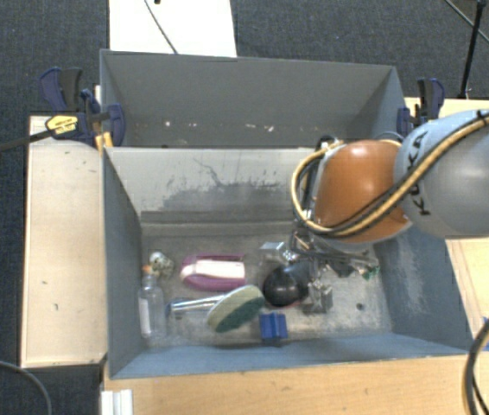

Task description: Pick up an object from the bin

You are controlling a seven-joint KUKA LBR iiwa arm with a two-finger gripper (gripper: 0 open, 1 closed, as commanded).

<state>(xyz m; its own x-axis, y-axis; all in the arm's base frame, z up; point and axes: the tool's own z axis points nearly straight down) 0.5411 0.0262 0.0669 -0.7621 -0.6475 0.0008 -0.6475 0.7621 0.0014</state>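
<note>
Claw [307,277]: low near bin [227,223] floor, probably to reach ball; open or closed, cannot tell
Black ball [279,289]: just left of claw
Blue block [272,326]: near, below-left

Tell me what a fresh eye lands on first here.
The arm's orange wrist cover dominates, hanging over the right half of the bin, with the gripper low beside a black round thing. Left of that lie a pink-and-white piece, a green-and-cream oval sponge and a small blue block.
</note>
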